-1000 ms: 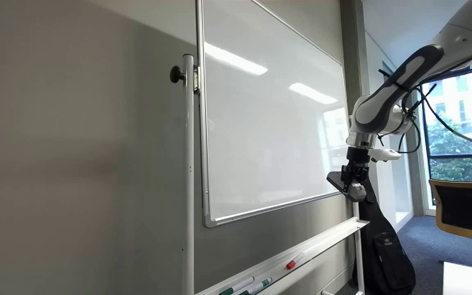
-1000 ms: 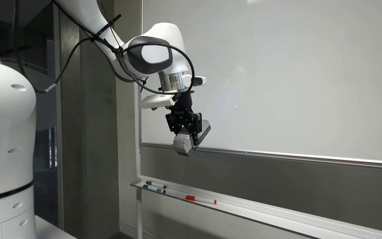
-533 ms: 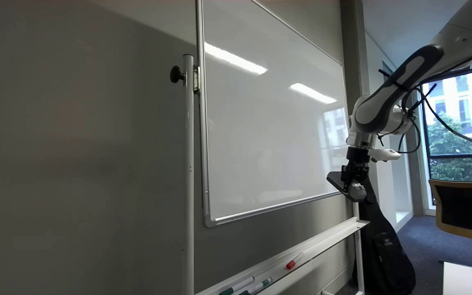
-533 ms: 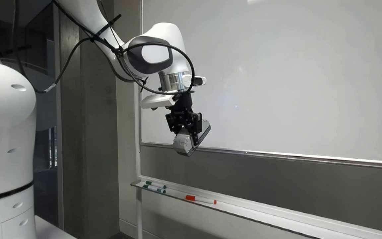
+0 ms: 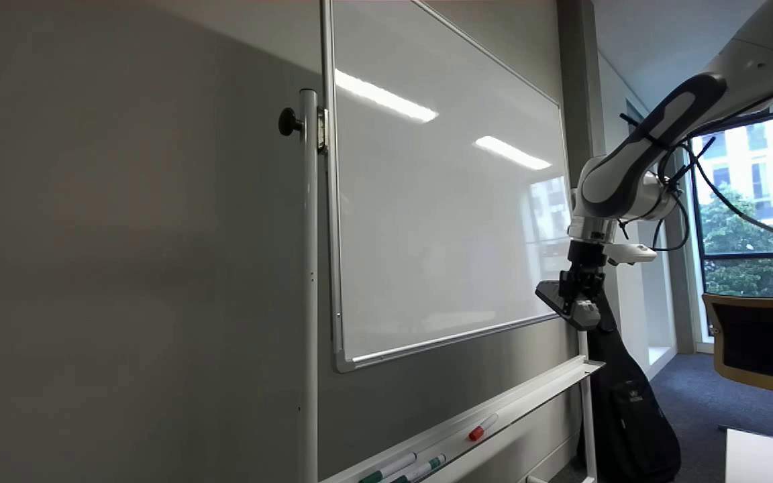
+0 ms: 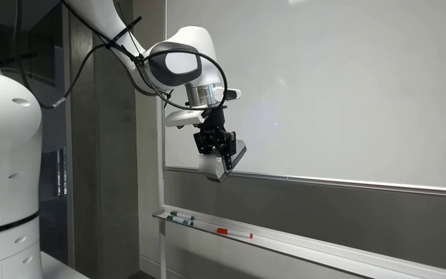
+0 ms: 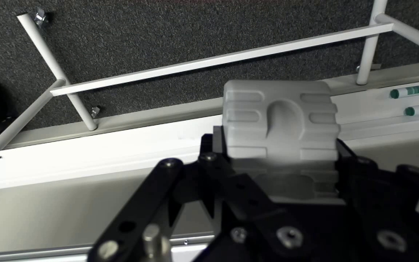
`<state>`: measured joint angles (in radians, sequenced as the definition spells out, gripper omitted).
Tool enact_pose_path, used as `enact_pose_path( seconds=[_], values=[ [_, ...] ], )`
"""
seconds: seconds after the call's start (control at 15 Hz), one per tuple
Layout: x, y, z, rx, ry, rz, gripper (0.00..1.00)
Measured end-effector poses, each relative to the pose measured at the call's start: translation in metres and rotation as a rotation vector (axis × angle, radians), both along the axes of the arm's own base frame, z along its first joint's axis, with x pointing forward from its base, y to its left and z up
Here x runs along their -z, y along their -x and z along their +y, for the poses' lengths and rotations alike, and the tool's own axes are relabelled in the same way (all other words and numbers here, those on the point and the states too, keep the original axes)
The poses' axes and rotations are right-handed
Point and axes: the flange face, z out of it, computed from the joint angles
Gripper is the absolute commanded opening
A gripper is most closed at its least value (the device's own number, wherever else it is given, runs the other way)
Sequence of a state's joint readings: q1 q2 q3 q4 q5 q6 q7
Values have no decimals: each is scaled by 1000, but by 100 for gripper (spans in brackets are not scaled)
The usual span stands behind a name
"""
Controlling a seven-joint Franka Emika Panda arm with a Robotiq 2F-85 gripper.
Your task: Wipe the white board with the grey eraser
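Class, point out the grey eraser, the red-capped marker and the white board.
Grey eraser (image 7: 282, 136), wrist view: its moulded body.
Red-capped marker (image 6: 236, 233), in an exterior view: its white barrel.
White board (image 5: 440, 208), in an exterior view: its glossy surface.

the white board (image 5: 440, 215) looks glossy, the grey eraser (image 7: 284, 127) matt plastic, the carpet (image 7: 158, 36) rough.
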<state>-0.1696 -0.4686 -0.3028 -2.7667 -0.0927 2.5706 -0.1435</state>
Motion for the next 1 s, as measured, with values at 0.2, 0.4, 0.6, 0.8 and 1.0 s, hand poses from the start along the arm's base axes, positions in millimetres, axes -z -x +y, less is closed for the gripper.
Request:
enact_pose_path(
  seconds=[0.2, 0.4, 0.6, 0.8, 1.0],
  values=[
    [7, 0, 0, 0, -3, 18, 38],
    [29, -4, -3, 10, -3, 47, 38],
    [61, -10, -7, 34, -4, 73, 38],
    [97, -14, -10, 71, -17, 109, 38],
    [123, -25, -13, 110, -23, 120, 38]
  ],
)
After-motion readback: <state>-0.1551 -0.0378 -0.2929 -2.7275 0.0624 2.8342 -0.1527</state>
